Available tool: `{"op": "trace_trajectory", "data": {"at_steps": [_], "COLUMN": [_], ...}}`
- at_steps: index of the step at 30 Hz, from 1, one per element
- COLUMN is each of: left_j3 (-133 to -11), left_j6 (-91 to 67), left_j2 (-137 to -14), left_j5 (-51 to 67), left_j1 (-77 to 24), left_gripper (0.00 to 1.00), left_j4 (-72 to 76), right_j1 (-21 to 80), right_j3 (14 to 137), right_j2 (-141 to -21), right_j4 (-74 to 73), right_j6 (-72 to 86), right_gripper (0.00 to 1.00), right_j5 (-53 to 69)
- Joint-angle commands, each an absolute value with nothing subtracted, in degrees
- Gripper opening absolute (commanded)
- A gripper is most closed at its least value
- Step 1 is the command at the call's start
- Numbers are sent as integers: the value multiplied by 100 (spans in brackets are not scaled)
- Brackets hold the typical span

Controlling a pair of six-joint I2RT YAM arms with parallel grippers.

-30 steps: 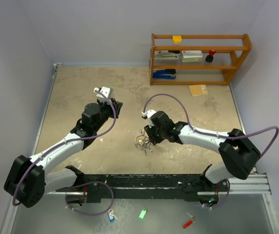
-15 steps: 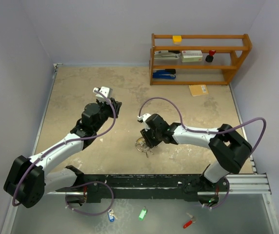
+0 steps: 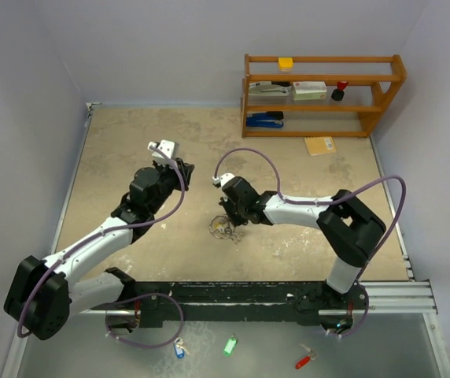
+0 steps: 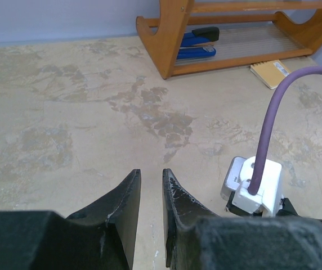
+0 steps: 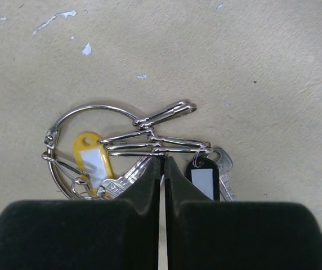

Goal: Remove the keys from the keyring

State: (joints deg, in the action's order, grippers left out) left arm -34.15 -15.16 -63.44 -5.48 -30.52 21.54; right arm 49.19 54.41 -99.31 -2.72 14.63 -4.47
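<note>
The keyring, a thin silver wire ring, lies on the beige table with several wire clips hooked to it. A yellow-headed key, a black-headed key and plain silver keys hang from it. My right gripper is pressed shut with its tips on the clip wires in the middle of the bunch. In the top view the bunch sits just under the right gripper. My left gripper hovers to the left of it, jaws slightly apart and empty.
A wooden shelf with a blue stapler stands at the back right, a yellow notepad in front of it. Blue, green and red keys lie beyond the near rail.
My right gripper has swung to the left, and the key bunch has slid left with it. The left arm has shifted only slightly.
</note>
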Motion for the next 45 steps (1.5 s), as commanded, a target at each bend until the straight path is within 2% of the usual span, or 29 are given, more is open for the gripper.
{"op": "trace_trajectory", "data": {"at_steps": [1, 7, 14, 20, 27, 32, 34, 37, 38, 39, 40, 45], "left_j3": [-3437, -3499, -3678, -3683, -3668, -3653, -3517, -3384, -3364, -3354, -3343, -3192], "left_j6": [-1291, -1152, -997, -1120, -1181, -1189, -1268, -1297, -1278, -1256, -1231, -1232], "left_j2": [-6032, -5891, -6062, -6260, -6714, -6787, -6668, -6480, -6415, -6359, -6301, -6067], "left_j5": [-844, -1061, -604, -145, 893, 404, 88, -121, -134, -148, -165, -227], "left_j1": [-3077, -3074, -3075, -3076, -3074, -3071, -3076, -3079, -3077, -3072, -3076, -3072], "left_gripper": [19, 19, 19, 19, 21, 21, 21, 21, 21, 21, 21, 21], "left_j4": [2205, 2118, 2211, 2865, 4066, 3755, 3757, 3648, 3568, 3460, 3382, 3290], "right_j1": [5045, 5198, 5462, 5717, 5871, 5760, 5518, 4992, 4826, 4655, 4491, 3920], "right_j3": [5544, 5868, 6184, 6490, 6480, 6317, 6153, 5981, 5921, 5894, 5878, 5990], "right_j2": [-10002, -8941, -7990, -7727, -7569, -7581, -7572, -7574, -7587, -7612, -7661, -8100], "right_j4": [-795, -287, 622, 979, 1200, 868, 731, 537, 518, 492, 470, 365], "right_j6": [1433, 922, -460, -1498, -1862, -1285, -885, -65, 148, 332, 506, 1041], "right_gripper": [0, 0, 0, 0, 0, 2, 36, 46, 60, 91, 99, 100], "right_j5": [-1437, -2470, -3062, -3347, -3586, -3940, -3760, -3112, -2852, -2546, -2266, -1240]}}
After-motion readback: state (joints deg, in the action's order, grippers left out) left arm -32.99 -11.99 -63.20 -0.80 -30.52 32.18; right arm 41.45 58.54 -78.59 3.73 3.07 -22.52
